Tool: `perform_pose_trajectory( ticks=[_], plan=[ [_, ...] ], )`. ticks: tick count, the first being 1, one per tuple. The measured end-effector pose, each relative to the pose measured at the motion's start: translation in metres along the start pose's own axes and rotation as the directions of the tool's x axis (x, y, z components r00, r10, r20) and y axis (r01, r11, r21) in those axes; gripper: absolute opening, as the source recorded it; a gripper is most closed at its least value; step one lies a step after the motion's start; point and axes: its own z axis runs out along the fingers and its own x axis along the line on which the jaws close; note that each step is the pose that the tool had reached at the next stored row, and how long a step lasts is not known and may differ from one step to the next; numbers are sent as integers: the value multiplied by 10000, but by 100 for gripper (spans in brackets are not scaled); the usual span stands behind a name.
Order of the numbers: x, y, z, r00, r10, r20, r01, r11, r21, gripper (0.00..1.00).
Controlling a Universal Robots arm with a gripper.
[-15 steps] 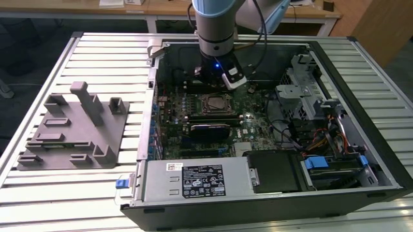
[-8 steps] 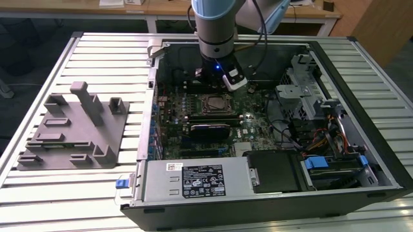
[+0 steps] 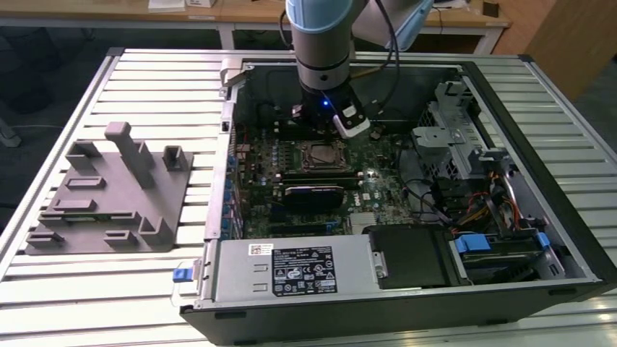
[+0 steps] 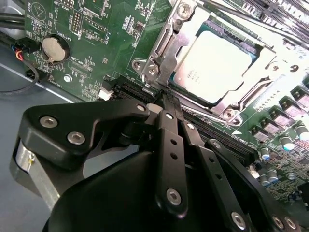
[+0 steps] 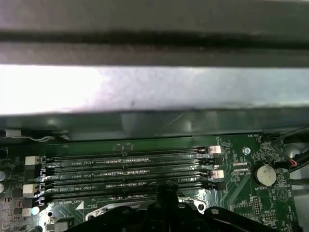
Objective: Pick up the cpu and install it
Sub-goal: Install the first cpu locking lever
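One pale, silvery square cpu (image 4: pixel 217 63) lies seated inside the metal-rimmed socket frame (image 4: pixel 155 57), so placing looks done. The black gripper (image 4: pixel 163 98), fingers pressed together and empty, sits at the frame's edge. Any further move there calls for a gentle touch.

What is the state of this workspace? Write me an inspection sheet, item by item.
Surface: slatted metal table carrying an open computer case.
Job's things: cpu lying inside the socket frame on the motherboard.
Clutter: grey tray with upright posts, beside the case.
Grippers: gripper shut, tips at the socket frame's edge, cpu not held.
Cables: bundle inside the case, at the exterior view's right.
Surroundings: wooden desk behind.
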Motion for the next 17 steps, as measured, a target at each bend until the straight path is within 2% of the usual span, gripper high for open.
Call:
perform_pose_trajectory(
  ticks=[9,13,17],
  plan=[
    [-16,23,-107,10000,5,-1,-5,10000,-41,11],
    [-26,39,-177,10000,5,-2,-5,10000,-44,11],
    [-11,47,-182,10000,5,-2,-5,10000,-49,11]
  ],
)
